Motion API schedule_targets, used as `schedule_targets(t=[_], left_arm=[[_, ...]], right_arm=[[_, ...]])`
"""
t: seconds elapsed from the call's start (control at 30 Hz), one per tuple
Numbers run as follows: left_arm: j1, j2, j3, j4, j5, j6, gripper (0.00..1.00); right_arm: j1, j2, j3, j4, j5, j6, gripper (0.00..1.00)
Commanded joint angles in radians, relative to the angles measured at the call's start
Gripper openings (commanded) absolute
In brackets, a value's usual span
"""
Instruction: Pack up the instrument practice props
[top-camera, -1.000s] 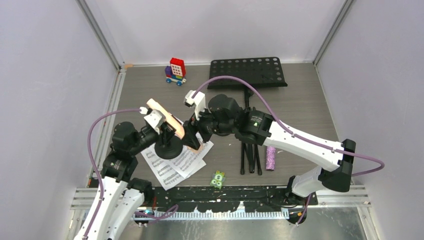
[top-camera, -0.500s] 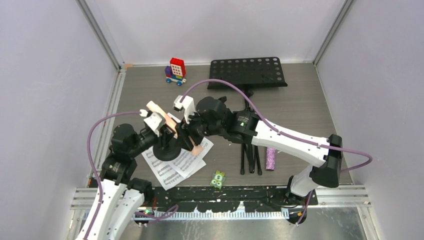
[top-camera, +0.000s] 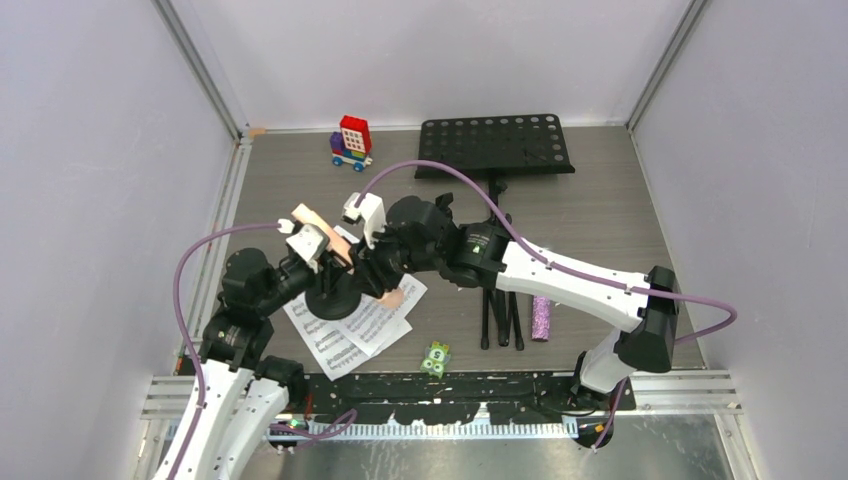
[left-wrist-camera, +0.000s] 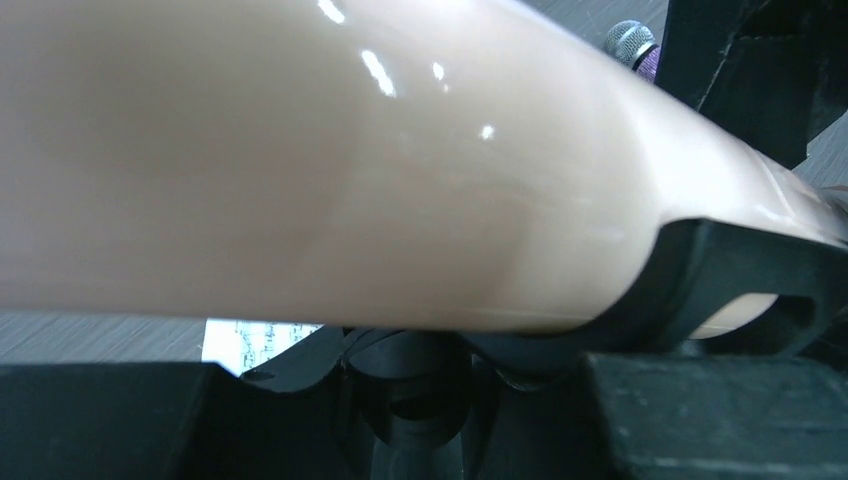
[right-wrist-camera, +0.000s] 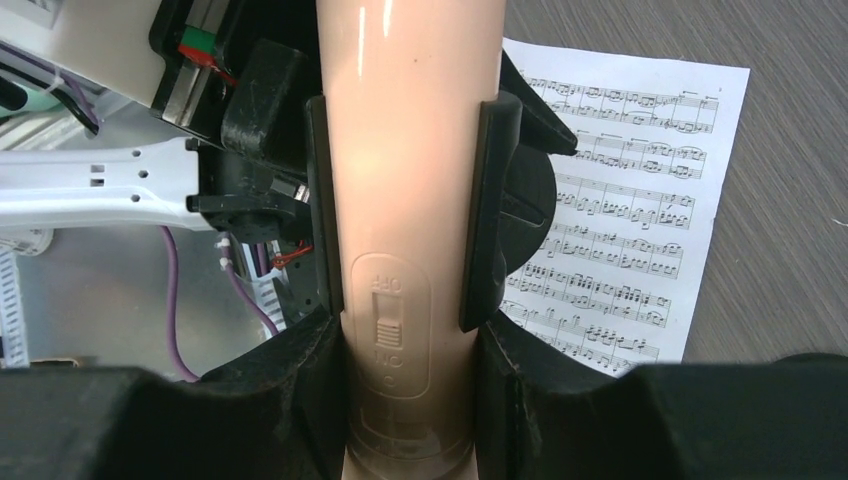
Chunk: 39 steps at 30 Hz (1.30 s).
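Two arms converge above the white sheet-music pages (right-wrist-camera: 620, 200) near the table's (top-camera: 600, 210) front left. The right gripper (right-wrist-camera: 405, 200) pinches the pink microphone (right-wrist-camera: 405, 120), a pad flat on each side. The left gripper (left-wrist-camera: 415, 400) is clamped on the stem of the black mic mount (left-wrist-camera: 740, 270), whose clip cradles that microphone. The purple-glitter microphone (top-camera: 541, 317) lies just beside the music desk's (top-camera: 495, 143) tripod legs.

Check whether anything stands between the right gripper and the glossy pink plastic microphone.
Nothing visible does. In the right wrist view, the right gripper has its fingers flat against both sides of the glossy pink plastic microphone. The short black round-based mic mount, gripped by the left gripper, cradles it elsewhere along its body.
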Motion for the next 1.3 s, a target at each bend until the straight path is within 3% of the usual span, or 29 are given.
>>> schedule_targets(t=[0.0, 0.2, 0.57, 1.27], left_arm=[[-0.003, -0.028, 0.022, 0.064, -0.049, -0.002, 0.0], [-0.002, -0.07, 0.02, 0.055, -0.194, -0.035, 0.0], [0.002, -0.079, 0.015, 0.088, -0.231, -0.082, 0.0], [0.007, -0.121, -0.006, 0.107, -0.351, -0.154, 0.0]], right_arm=[[0.01, -0.047, -0.028, 0.03, 0.014, -0.027, 0.0], [0.011, -0.061, -0.067, -0.049, 0.004, -0.027, 0.01], [0.011, -0.199, -0.311, 0.014, 0.065, 0.023, 0.01], [0.07, -0.262, -0.521, -0.034, 0.074, 0.043, 0.01]])
